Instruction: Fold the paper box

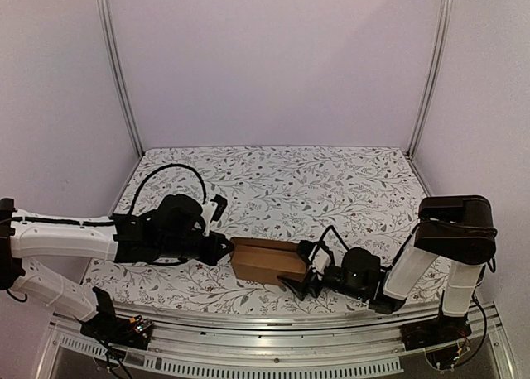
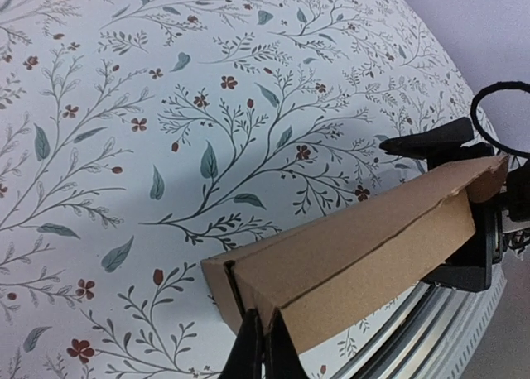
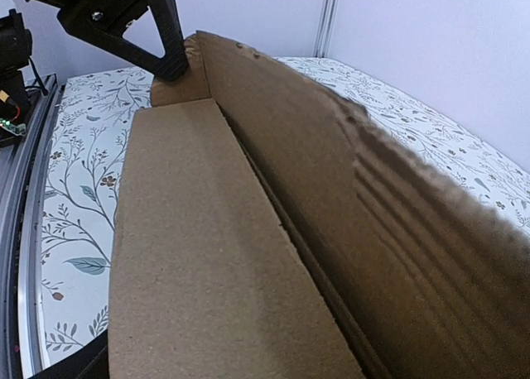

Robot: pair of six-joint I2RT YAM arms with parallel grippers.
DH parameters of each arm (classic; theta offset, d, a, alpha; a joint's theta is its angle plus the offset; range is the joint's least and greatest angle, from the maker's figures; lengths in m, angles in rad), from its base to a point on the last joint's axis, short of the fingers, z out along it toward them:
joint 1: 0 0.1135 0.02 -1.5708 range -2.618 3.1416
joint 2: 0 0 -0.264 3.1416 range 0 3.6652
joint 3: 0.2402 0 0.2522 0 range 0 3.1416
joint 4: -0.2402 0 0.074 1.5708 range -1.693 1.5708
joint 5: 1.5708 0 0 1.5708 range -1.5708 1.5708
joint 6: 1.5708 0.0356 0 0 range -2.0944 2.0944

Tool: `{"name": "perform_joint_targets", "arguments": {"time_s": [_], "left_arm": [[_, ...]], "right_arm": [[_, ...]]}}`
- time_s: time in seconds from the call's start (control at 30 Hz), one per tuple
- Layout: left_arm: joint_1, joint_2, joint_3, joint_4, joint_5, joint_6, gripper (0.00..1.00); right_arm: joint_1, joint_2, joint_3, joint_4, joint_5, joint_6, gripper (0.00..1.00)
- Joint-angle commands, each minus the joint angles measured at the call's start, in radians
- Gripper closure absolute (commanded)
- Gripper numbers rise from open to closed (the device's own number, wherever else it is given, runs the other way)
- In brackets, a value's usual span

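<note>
The left gripper (image 1: 224, 248) is squeezed tight on the thin edge at the 9 o'clock end of the paper box (image 1: 265, 261). The right gripper (image 1: 305, 268) is spread wide, with the box's 3 o'clock end between its fingers. The folded brown box lies at 6 o'clock on the flowery table (image 1: 331, 180).

Paper box (image 1: 265, 261) was plain brown cardboard: matt, rough and fibrous, with faint corrugation ribs on the inner panel and raw cut edges. Counter (image 1: 331, 180) had a smooth matt floral-print cover; couldn't tell cloth from vinyl. Left end effector (image 1: 228, 248) and right end effector (image 1: 308, 267) were matt black plastic. Arm shells (image 1: 58, 234) were white, slightly glossy plastic. Front rail (image 1: 248, 325) was bare aluminium with a satin sheen.
</note>
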Motion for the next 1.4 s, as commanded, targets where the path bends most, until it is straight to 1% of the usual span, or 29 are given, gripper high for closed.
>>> {"name": "perform_joint_targets", "arguments": {"time_s": [0.0,0.1,0.23,0.47,0.63,0.77,0.87,0.9,0.97,1.0,1.03,1.07,1.1,1.23,1.37], "left_arm": [[-0.027,0.031,0.008,-0.077,0.055,0.015,1.0],[-0.03,0.038,0.015,-0.084,0.055,0.017,1.0],[-0.032,0.042,0.022,-0.093,0.022,0.02,1.0],[-0.033,0.053,0.03,-0.103,0.008,0.021,1.0],[-0.035,0.067,0.046,-0.118,0.003,0.021,1.0],[-0.036,0.073,0.057,-0.126,-0.003,0.021,1.0],[-0.036,0.073,0.062,-0.132,-0.006,0.017,1.0],[-0.036,0.073,0.066,-0.133,-0.008,0.014,1.0],[-0.038,0.075,0.069,-0.135,-0.008,0.002,1.0],[-0.038,0.076,0.07,-0.135,-0.008,-0.008,1.0],[-0.038,0.077,0.072,-0.138,-0.01,-0.015,1.0],[-0.038,0.08,0.074,-0.142,-0.012,-0.02,1.0],[-0.038,0.084,0.078,-0.145,-0.012,-0.026,1.0],[-0.04,0.098,0.091,-0.155,-0.012,-0.044,1.0],[-0.041,0.103,0.103,-0.17,-0.021,-0.074,1.0]], "right_arm": [[0.001,-0.023,-0.018,0.069,0.045,-0.014,0.01],[0.0,-0.032,-0.026,0.069,0.054,-0.017,0.01],[-0.001,-0.057,-0.051,0.07,0.069,-0.027,0.01],[-0.001,-0.142,-0.111,0.062,0.069,-0.018,0.01],[0.0,-0.223,-0.123,-0.031,0.03,-0.003,0.01],[0.0,-0.332,-0.133,-0.122,-0.033,0.013,0.01],[0.001,-0.428,-0.114,-0.283,-0.062,0.028,0.01],[0.0,-0.487,-0.108,-0.358,-0.061,0.035,0.01],[0.0,-0.577,-0.081,-0.516,-0.034,0.047,0.01],[0.0,-0.648,-0.067,-0.608,-0.014,0.052,0.01],[0.001,-0.691,-0.047,-0.733,0.012,0.061,0.01],[-0.001,-0.748,-0.024,-0.796,0.045,0.067,0.01],[-0.001,-0.813,-0.004,-0.911,0.069,0.071,0.01],[0.0,-0.981,0.067,-1.184,0.098,0.144,0.01],[0.0,-1.06,0.156,-1.422,0.078,0.208,0.01]]}}
